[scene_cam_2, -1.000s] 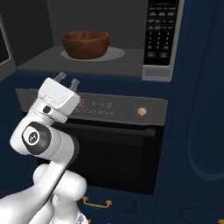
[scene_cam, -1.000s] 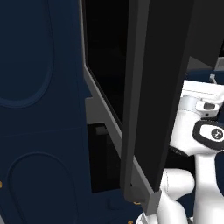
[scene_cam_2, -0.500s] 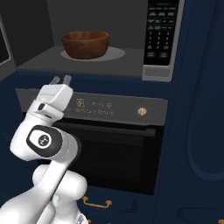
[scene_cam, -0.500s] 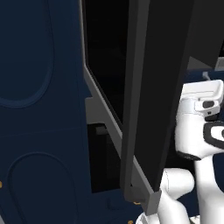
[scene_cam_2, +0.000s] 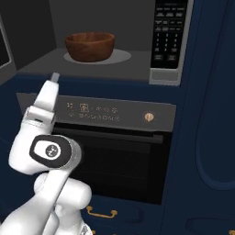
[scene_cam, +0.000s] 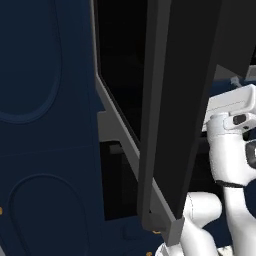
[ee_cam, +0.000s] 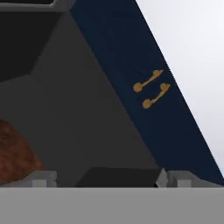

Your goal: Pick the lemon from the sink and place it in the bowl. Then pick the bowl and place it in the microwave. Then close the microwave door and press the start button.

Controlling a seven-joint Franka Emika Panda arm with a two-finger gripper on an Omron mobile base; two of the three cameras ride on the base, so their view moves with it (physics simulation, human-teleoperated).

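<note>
The reddish-brown wooden bowl [scene_cam_2: 89, 46] stands on the pale round plate inside the microwave [scene_cam_2: 105, 27], and its rim shows at the left of the hand view as bowl [ee_cam: 13, 159]. The lemon is hidden and the sink is out of view. The microwave door [scene_cam: 172, 110] is swung wide open, edge-on and close to the left base camera. My gripper [scene_cam_2: 54, 78] points up in front of the cavity's lower left, below and left of the bowl. It is open and holds nothing; its fingertips [ee_cam: 42, 178] stand far apart around the gripper [ee_cam: 107, 179] midpoint.
The microwave's keypad [scene_cam_2: 169, 39] is right of the cavity. Below sits an oven with a brass knob [scene_cam_2: 148, 117] and a dark door [scene_cam_2: 114, 165]. Navy cabinet fronts [scene_cam_2: 211, 114] flank it, with brass handles [ee_cam: 151, 89] on one panel.
The hand has drawn back left from the cavity and rolled, so its fingers now show edge-on. The bowl and the door have not moved.
</note>
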